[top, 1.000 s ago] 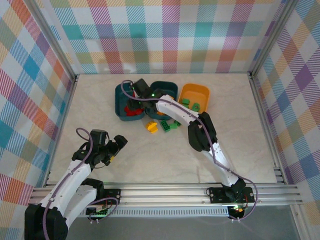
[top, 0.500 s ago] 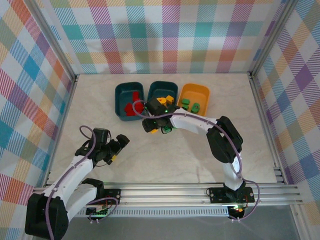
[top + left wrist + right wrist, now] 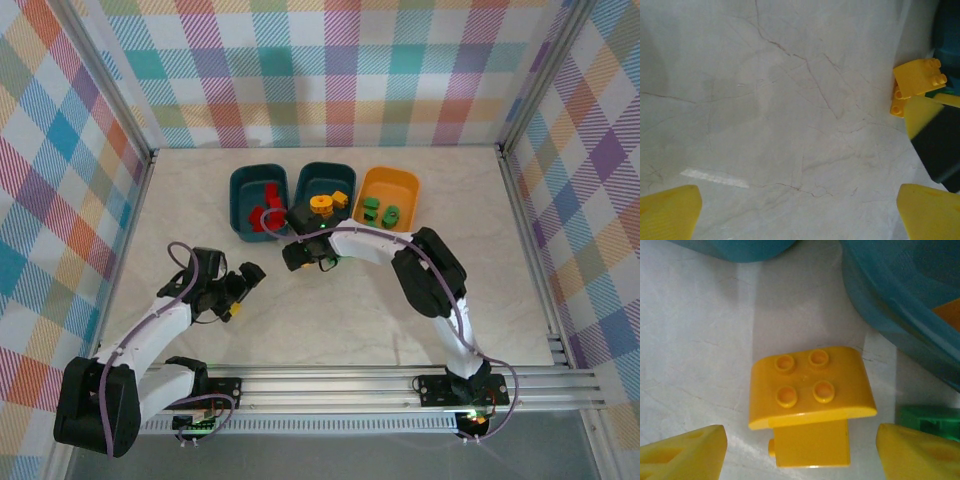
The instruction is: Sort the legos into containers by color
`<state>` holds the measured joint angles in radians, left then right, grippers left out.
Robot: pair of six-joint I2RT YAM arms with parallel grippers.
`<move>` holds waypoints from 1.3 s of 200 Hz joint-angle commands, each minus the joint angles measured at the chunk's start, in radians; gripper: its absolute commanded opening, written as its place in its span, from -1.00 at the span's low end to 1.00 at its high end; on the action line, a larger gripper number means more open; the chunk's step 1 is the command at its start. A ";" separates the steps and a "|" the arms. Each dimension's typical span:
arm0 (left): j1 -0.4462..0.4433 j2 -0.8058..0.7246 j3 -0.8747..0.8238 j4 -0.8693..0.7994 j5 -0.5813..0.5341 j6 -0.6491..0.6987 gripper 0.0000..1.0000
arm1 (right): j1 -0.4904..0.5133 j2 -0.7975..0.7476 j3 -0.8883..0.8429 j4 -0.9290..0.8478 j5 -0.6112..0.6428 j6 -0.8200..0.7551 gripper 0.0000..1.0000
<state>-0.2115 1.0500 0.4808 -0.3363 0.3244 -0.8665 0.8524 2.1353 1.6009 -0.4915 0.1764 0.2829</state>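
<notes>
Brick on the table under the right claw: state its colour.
Yellow; the brick shows best in the right wrist view.

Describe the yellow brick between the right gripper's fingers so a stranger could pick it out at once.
Find the two dark teal tubs at the far side. On the table before the gap between them, inside the open right gripper, lies the yellow brick. It has four studs on top, and the brick beside it is green.

Desk [image 3: 765, 100]: smooth marble-pattern top, faint sheen. Yellow brick [image 3: 810, 385]: glossy moulded plastic. Teal tub [image 3: 900, 285]: smooth plastic, semi-gloss. Rail [image 3: 350, 383]: ribbed bare metal. Walls [image 3: 350, 70]: matt checked print.
</notes>
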 commanded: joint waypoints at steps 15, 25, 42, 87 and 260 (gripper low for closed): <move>-0.006 0.001 0.026 0.003 0.007 0.021 1.00 | 0.004 0.049 0.077 -0.021 0.019 0.002 0.57; -0.006 0.003 0.025 0.003 0.005 0.021 1.00 | 0.004 0.067 0.092 -0.025 0.020 -0.001 0.57; -0.006 0.004 0.027 0.000 0.004 0.023 1.00 | 0.004 0.093 0.121 -0.033 0.015 -0.001 0.55; -0.006 -0.022 0.029 -0.029 -0.011 0.035 1.00 | 0.004 0.111 0.137 -0.037 0.011 -0.005 0.46; -0.006 -0.042 0.035 -0.045 -0.027 0.042 1.00 | 0.042 -0.054 0.054 0.070 -0.027 -0.012 0.13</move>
<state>-0.2115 1.0237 0.4835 -0.3637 0.3126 -0.8436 0.8761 2.1952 1.6711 -0.4667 0.1806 0.2680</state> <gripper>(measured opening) 0.999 0.584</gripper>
